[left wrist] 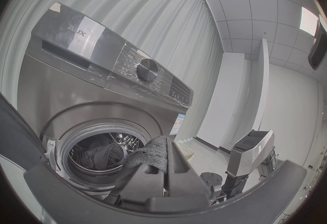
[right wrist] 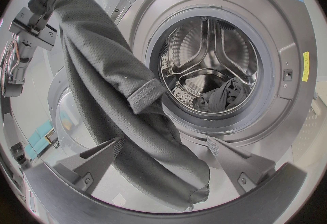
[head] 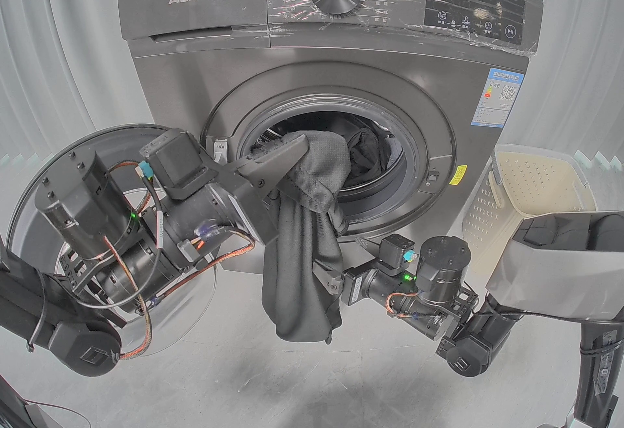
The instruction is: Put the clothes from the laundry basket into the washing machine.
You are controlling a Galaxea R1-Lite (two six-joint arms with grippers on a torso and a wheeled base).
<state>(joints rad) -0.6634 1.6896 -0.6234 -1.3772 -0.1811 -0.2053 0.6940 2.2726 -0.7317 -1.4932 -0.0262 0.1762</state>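
The grey washing machine (head: 325, 59) stands with its round opening uncovered. My left gripper (head: 296, 146) is at the opening's left rim, shut on the top of a dark grey garment (head: 302, 267) that hangs down past the machine's front. The left wrist view has the gripper (left wrist: 167, 143) with the cloth (left wrist: 150, 155) pinched in it. My right gripper (head: 325, 276) is lower, at the garment's hanging end, and open. In the right wrist view its fingers (right wrist: 109, 150) stand wide apart with the garment (right wrist: 112, 75) hanging between them. A black garment (right wrist: 221, 97) lies inside the drum.
The washer door (head: 84, 143) is swung open on the left behind my left arm. A white perforated laundry basket (head: 539, 189) stands to the right of the machine. The floor in front is bare grey.
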